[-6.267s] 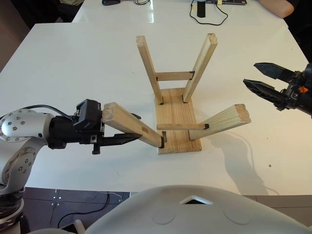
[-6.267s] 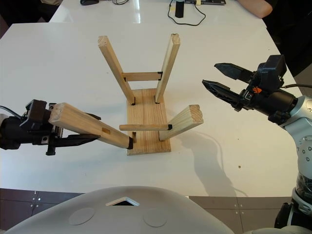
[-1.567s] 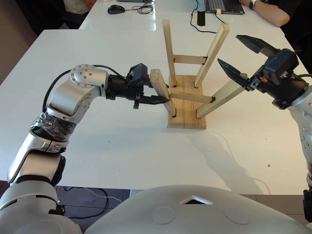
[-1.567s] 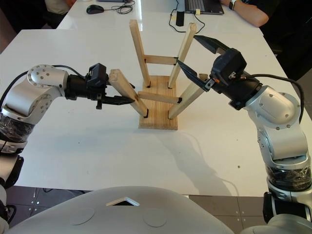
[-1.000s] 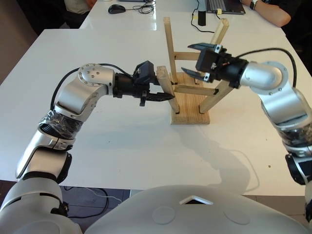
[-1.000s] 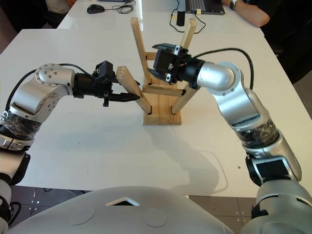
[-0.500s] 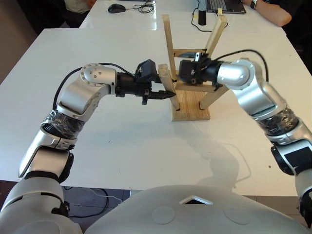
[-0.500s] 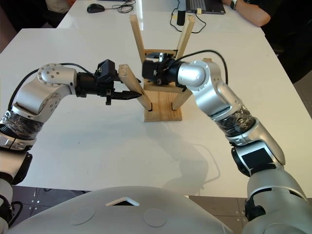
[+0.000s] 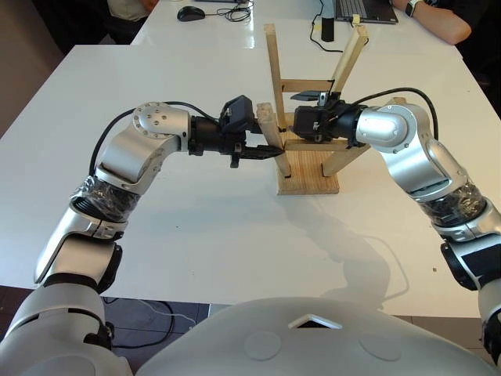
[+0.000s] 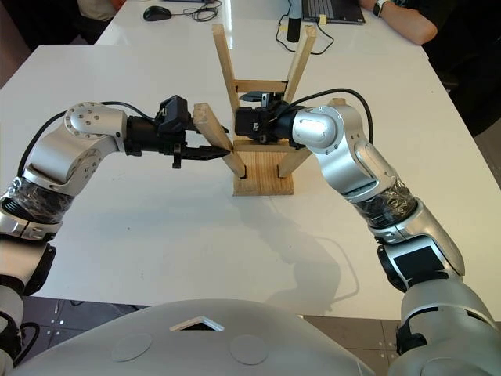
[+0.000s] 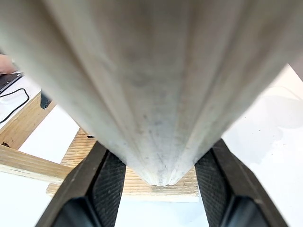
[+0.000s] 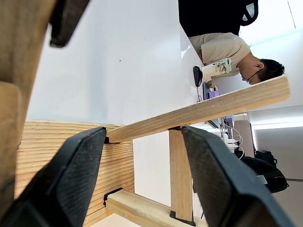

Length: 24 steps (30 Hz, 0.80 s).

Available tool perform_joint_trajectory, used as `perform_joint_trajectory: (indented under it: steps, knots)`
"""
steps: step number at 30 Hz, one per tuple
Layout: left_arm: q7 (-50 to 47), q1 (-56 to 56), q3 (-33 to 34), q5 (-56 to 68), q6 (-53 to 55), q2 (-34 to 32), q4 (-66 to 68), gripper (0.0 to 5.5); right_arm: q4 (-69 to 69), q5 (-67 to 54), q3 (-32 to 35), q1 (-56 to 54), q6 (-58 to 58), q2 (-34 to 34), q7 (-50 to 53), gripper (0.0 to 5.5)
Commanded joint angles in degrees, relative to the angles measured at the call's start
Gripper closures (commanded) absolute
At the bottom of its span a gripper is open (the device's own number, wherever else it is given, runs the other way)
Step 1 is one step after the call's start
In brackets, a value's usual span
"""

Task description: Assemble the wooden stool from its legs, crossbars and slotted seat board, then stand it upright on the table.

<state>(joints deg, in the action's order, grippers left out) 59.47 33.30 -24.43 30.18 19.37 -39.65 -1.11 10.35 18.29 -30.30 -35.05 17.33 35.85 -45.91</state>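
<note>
The stool lies upside down with its slotted seat board (image 9: 308,182) flat on the white table. Two far legs (image 9: 275,69) stand up from the board, joined by a crossbar (image 9: 306,84). My left gripper (image 9: 263,151) is shut on the near left leg (image 11: 156,90), which leans outward; its pads (image 11: 106,182) press both sides of it. A near crossbar (image 9: 327,146) runs to the near right leg (image 9: 345,157). My right gripper (image 9: 305,125) is open just above that crossbar, its pads (image 12: 78,175) spread, with a far leg (image 12: 213,108) beyond them.
At the table's far end lie a computer mouse (image 9: 190,13), a black device with cables (image 9: 327,30) and a laptop (image 9: 368,8). A person's arm (image 9: 438,17) rests at the far right corner. Bare white tabletop (image 9: 235,235) stretches in front of the stool.
The whole stool has slid toward the table's far end, carried by my left gripper. My right gripper came in from the right to the near crossbar and sank slightly in the last half second.
</note>
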Motion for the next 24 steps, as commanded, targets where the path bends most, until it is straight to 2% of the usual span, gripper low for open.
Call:
perform_joint_trajectory:
  steps: [1,13,24]
  knots:
    - [-0.5,-6.6,-10.0,-11.1,8.5,0.6,8.6,3.48,0.5,-0.5,-2.9,4.5,-0.4,0.9,-5.7,2.55]
    - [-1.5,-5.6,-10.5,-12.8,7.7,2.1,10.5,3.48,4.8,-2.9,-3.4,6.9,-0.4,2.7,-10.4,2.55]
    - [-2.1,-4.0,-15.4,-18.4,4.5,3.6,9.5,3.48,5.6,-3.4,-3.2,7.0,0.4,1.6,-10.3,2.55]
